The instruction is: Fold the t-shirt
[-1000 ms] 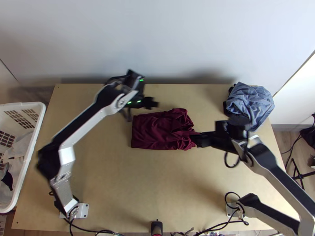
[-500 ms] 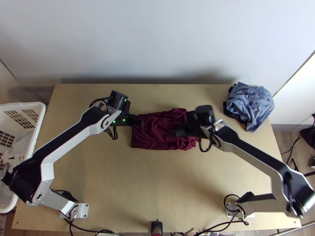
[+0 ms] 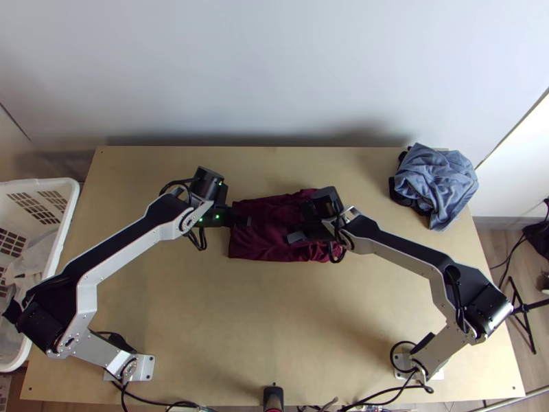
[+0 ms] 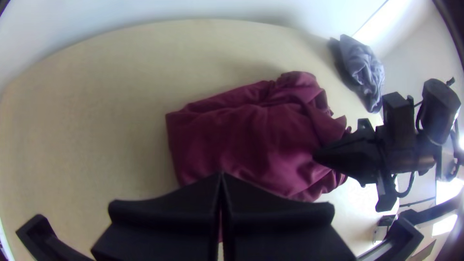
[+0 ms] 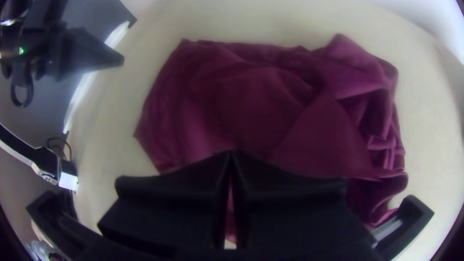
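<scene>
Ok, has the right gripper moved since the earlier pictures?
Yes. In the top view, the right gripper has moved left, farther from the blue cloth heap, from the t-shirt's right edge to over its middle.

Bunched maroon t-shirt [image 3: 265,232], seemingly folded.

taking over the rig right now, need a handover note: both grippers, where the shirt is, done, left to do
Left gripper: shut, at the left edge of the shirt in the top view; no cloth seen pinched.
Right gripper: shut, over the shirt's right part; no cloth seen pinched. Can't tell if either presses on it.
Shirt: dark red, mid-table, in a compact rough rectangle.
Done: gathered into that shape, left end fairly neat.
Left: right end is bunched, with loose folds; probably tidy it, then maybe one more fold.
</scene>
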Robot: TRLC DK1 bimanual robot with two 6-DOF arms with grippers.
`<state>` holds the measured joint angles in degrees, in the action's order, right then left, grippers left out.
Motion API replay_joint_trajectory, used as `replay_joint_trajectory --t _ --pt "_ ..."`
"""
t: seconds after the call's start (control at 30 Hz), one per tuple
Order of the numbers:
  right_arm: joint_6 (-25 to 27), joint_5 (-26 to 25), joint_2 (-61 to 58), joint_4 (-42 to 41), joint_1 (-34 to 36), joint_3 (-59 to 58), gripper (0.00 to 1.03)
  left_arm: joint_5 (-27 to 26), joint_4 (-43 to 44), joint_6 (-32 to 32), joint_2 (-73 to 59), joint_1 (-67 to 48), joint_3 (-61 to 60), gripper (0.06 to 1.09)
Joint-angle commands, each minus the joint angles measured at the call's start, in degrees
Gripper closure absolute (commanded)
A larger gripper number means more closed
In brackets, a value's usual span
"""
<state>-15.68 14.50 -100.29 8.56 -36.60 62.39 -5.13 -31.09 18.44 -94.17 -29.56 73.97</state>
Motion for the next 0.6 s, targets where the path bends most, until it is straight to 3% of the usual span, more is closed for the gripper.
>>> replay_joint_trajectory --t 0.0,0.3,0.57 --pt "5.05 -2.46 1.77 2.25 3.11 -4.65 1.0 -0.06 -0.2 0.02 0.74 0.73 -0.41 1.04" --pt "11.29 -4.75 10.55 4.36 12.17 -10.27 1.0 0.03 -0.29 -0.86 1.53 0.38 -1.73 1.04" --pt "10.41 -4.57 16.88 7.0 17.44 -12.64 1.0 0.03 -0.29 -1.3 1.71 -0.67 -3.31 1.04"
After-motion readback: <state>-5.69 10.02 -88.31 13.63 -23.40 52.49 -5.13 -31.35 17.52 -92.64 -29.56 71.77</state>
